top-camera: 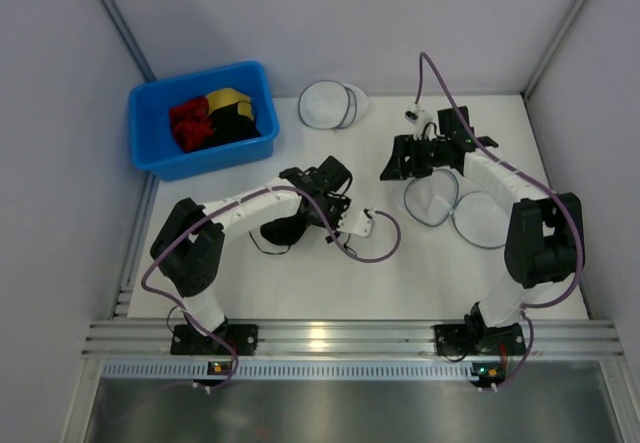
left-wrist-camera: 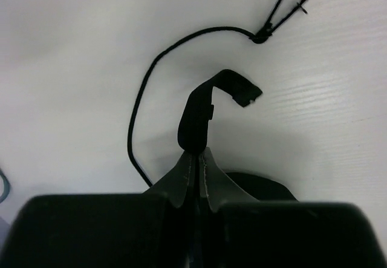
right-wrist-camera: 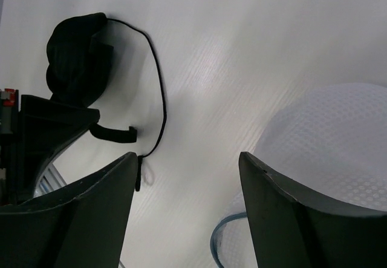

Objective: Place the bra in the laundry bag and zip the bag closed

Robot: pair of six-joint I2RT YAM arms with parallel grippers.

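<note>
Left pincer [left-wrist-camera: 196,155] pressed together, pinching a black band of the bra [top-camera: 281,231]. The bra lies on the counter [top-camera: 300,273], left of centre in top view. Right pincer [right-wrist-camera: 187,162] spread, over the open laundry bag [top-camera: 436,203], centre right.

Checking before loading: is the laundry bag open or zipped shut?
Open: the laundry bag lies with its two round halves spread side by side on the table.
</note>
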